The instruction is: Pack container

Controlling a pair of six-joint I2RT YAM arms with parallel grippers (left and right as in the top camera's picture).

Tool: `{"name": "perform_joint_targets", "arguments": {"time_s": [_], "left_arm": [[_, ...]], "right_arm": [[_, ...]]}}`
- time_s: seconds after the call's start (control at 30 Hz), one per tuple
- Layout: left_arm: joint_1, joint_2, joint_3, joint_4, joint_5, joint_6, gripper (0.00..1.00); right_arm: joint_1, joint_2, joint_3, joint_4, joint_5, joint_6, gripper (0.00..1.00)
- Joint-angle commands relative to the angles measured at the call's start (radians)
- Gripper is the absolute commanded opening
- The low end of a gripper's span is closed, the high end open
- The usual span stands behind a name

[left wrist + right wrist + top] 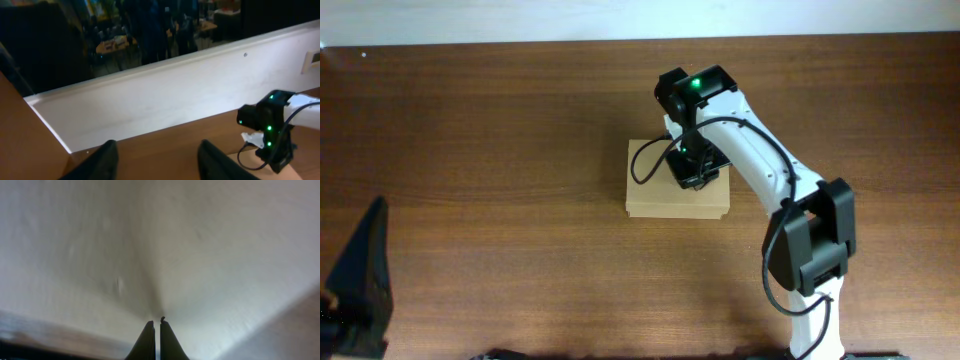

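Setting: a brown wooden table (500,120) seen from above, with a plain white wall (175,95) along its far edge.
Container: a small tan rectangular cardboard container (655,195) lies flat on the table, a little right of the middle. The part of its top that shows is plain tan card.
Right side: the right arm (760,160), white with black joints, reaches from the near right edge to a spot over the container. A green light glows at its wrist (it also shows in the left wrist view).
Right gripper, place: the right gripper (692,172) points down over the right half of the container. From above I cannot tell whether it touches the card.
Right gripper, state: in its own wrist view the two dark fingers (146,342) are pressed almost together, with only a hairline slit between them. Nothing can be seen held there. A blurred pale surface fills the rest of that view.
Left side: the left arm (362,275) is a dark shape at the near left corner, well apart from the container.
Left gripper, state: the left gripper (157,147) is about half open. Its two dark fingers (107,160) stand apart and hold nothing, and it is aimed across the table towards the wall.
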Motion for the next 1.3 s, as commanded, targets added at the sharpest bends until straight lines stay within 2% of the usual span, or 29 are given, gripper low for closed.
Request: {"name": "perform_joint_targets", "arguments": {"time_s": [0.0,0.1,0.13,0.33,0.57,0.77,1.0,1.27], "left_arm": [[0.004,-0.039,-0.006,-0.002,0.031,-0.011,0.66],[0.004,-0.095,-0.006,-0.002,0.03,-0.011,0.95],[0.004,-0.113,-0.006,-0.002,0.027,-0.011,1.0],[0.014,-0.233,-0.006,-0.002,0.012,-0.011,1.0],[0.08,-0.398,-0.058,-0.002,-0.054,-0.011,1.0],[0.118,-0.57,-0.226,-0.002,-0.11,-0.011,1.0],[0.133,-0.752,-0.463,-0.002,-0.193,-0.053,1.0],[0.133,-0.88,-0.62,-0.002,-0.24,-0.102,1.0]], "right_arm": [[0.001,-0.195,0.146,-0.045,0.091,0.029,0.04],[0.001,-0.327,0.244,-0.103,0.228,0.079,0.04],[0.001,-0.368,0.267,-0.121,0.27,0.093,0.05],[0.001,-0.637,0.28,-0.126,0.413,0.129,0.15],[0.001,-0.917,0.234,-0.126,0.575,0.198,0.16],[-0.021,-1.226,0.018,-0.126,0.71,0.272,0.16],[-0.209,-1.553,-0.29,-0.126,0.725,0.344,0.2],[-0.315,-1.695,-0.377,-0.126,0.623,0.317,0.43]]}}
